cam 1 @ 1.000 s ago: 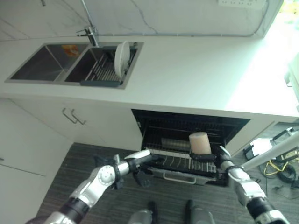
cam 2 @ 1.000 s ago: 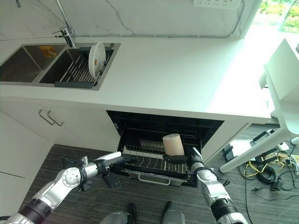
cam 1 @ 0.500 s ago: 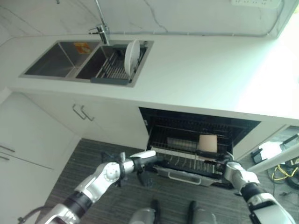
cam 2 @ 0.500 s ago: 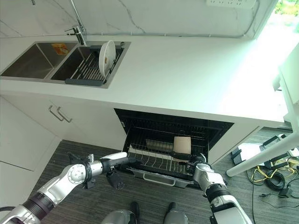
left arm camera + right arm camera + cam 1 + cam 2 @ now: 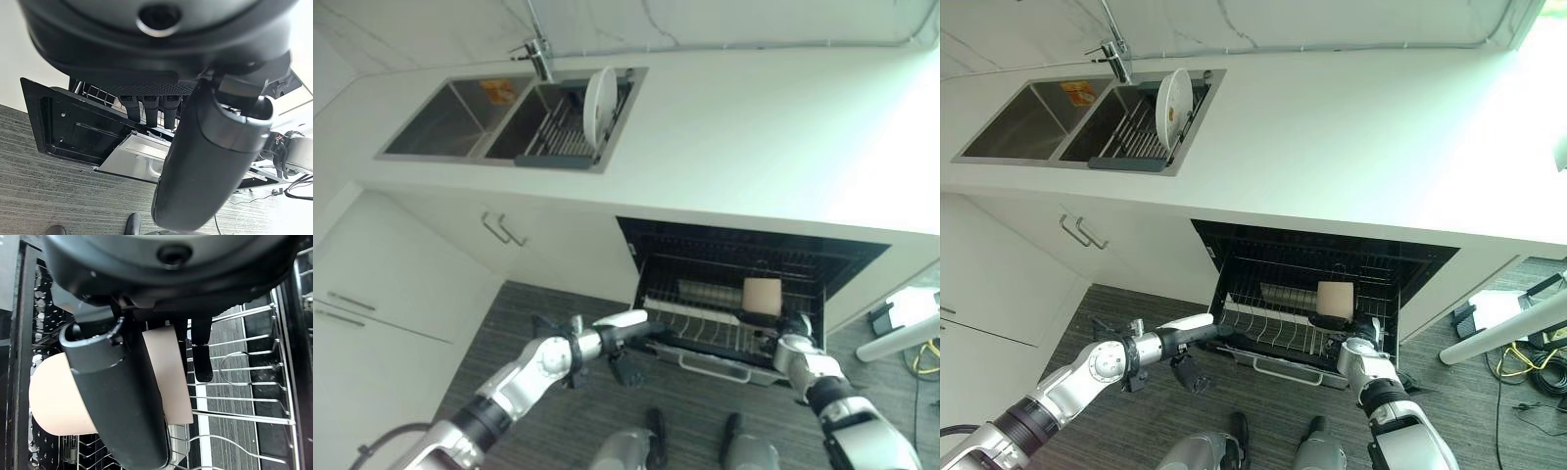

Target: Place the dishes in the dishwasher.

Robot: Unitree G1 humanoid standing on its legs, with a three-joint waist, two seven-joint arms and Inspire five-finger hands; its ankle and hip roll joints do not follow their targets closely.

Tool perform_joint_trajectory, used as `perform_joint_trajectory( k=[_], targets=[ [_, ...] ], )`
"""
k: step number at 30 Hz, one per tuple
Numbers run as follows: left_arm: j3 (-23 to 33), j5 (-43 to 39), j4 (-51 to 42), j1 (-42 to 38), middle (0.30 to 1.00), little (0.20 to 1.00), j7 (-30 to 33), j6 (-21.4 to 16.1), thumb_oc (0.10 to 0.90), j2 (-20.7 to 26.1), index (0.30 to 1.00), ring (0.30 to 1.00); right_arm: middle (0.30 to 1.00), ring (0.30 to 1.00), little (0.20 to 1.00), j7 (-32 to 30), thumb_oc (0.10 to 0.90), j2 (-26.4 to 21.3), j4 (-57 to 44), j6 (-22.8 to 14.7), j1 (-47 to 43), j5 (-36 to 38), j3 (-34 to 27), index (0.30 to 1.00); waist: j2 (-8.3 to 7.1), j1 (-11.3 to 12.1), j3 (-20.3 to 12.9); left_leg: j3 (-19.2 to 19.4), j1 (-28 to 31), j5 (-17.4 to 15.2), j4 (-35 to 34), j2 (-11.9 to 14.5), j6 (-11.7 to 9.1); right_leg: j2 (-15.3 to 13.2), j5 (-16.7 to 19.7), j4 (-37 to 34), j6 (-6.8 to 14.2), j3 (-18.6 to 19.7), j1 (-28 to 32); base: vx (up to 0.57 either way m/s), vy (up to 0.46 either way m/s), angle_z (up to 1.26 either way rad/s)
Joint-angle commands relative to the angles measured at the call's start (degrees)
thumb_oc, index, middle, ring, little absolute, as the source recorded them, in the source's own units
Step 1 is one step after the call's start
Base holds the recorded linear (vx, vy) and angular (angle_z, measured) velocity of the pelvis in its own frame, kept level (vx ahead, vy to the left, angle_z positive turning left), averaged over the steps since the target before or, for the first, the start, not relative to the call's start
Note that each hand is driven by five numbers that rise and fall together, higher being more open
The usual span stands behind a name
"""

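- The dishwasher stands open under the white counter; its wire rack is pulled out toward the floor.
- A beige cup sits at the 3 o'clock end of the rack, lying on its side as the right wrist view shows it; a second, greyish dish lies further in, at about 9 o'clock from the cup.
- The right hand is at the cup; its thumb lies across the cup's side and its fingers reach down behind it, so it is grasping the cup.
- The left hand is at the rack's 9 o'clock corner; its fingers reach straight to the rack's front edge, relaxed and clasping nothing.
- Up at 11 o'clock, a white plate stands on edge in the drying rack set in the sink; the tap rises behind it.
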Motion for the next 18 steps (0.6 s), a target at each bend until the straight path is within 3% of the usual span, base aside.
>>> perform_joint_trajectory(
  k=[1, 9, 12, 18],
  targets=[
    [-0.03, -2.87, -5.13, -2.66, 0.9, 0.9, 2.18, -2.68, 0.8, 1.51, 0.9, 0.9, 0.9, 0.9, 0.9, -5.75, 0.8, -2.34, 1.65, -4.66, -6.03, -2.93, -2.34, 0.9, -1.88, 0.53, -0.76, 0.45, -1.79, -5.23, 3.43, 2.4, -2.38, -3.56, -2.64, -1.83, 5.98, 1.99, 2.92, 0.0, 0.0, 0.0],
    [-0.08, -2.73, -5.51, -2.07, 0.9, 0.9, 3.15, -2.62, 0.8, 1.23, 0.9, 0.9, 0.9, 0.9, 0.9, -13.89, 0.8, -3.8, 1.01, -5.71, -6.75, -10.08, -1.98, 0.9, -1.4, 0.55, -0.46, -0.12, -2.11, -5.3, 3.43, 1.97, -2.27, -3.34, -2.73, -1.83, 5.96, 2.71, 2.59, 0.0, 0.006, -0.01],
    [-0.06, -2.5, -5.71, -1.54, 0.9, 0.9, 3.51, -2.74, 0.8, 0.41, 0.9, 0.9, 0.9, 0.9, 0.9, -20.83, 0.8, -3.55, -0.24, -6.51, -6.46, -14.76, -1.74, 0.9, -0.67, 0.35, -0.31, 0.09, -2.22, -5.22, 3.43, 1.87, -2.2, -3.33, -2.8, -1.83, 5.89, 2.88, 2.47, 0.0, 0.036, -0.06],
    [0.14, -2.75, -5.73, -0.96, 0.9, 0.9, 3.75, -3.19, 0.8, 0.45, 0.9, 0.9, 0.9, 0.9, 0.9, -25.21, 0.8, -3.61, -1.06, -6.73, -5.74, -17.24, -1.89, 0.9, -0.22, 0.33, -0.24, 0.05, -2.3, -5.33, 3.43, 1.62, -2.08, -3.3, -2.9, -1.83, 5.87, 3.15, 2.4, 0.0, 0.006, 0.0]
  ],
)
